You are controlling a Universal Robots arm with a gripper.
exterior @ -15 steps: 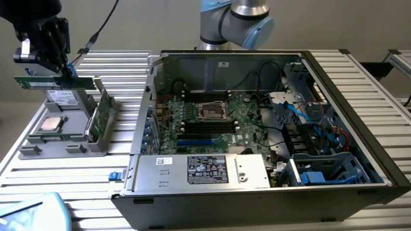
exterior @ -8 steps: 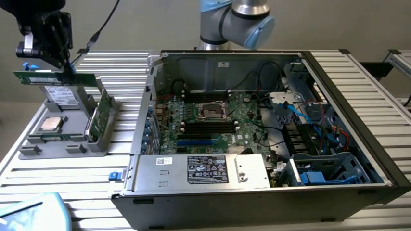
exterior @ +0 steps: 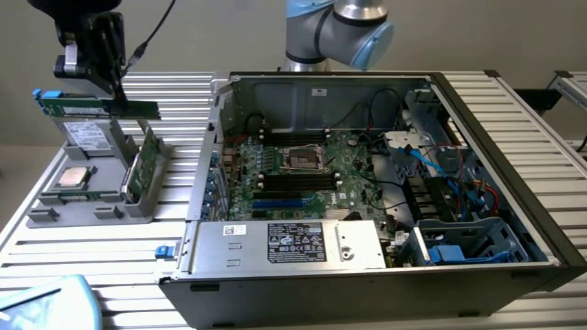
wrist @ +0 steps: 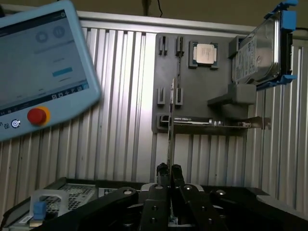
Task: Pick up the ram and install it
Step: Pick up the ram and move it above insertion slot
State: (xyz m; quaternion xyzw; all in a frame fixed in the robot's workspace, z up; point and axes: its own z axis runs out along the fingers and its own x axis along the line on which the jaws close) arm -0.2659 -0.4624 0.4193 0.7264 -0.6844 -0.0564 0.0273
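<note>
The ram [exterior: 96, 106] is a long dark-green stick hanging level in the air above the grey holder tray [exterior: 46, 210] at the exterior view's left. My gripper [exterior: 117, 93] is shut on it from above. In the wrist view the ram [wrist: 170, 130] appears edge-on as a thin strip rising from between my gripper's [wrist: 169, 169] two black fingers [wrist: 162, 174]. The open computer case [exterior: 541, 227] lies to the exterior view's right, with the motherboard [exterior: 348, 172] and its long black slots [exterior: 293, 183] and blue slots [exterior: 280, 204] well apart from the ram.
The tray carries a processor chip [exterior: 73, 177], a hard drive [exterior: 89, 134] and a wider green card [exterior: 139, 168] standing on edge. A teach pendant [exterior: 41, 302] lies at the near corner. A power supply box [exterior: 284, 244] and cables [exterior: 458, 179] crowd the case.
</note>
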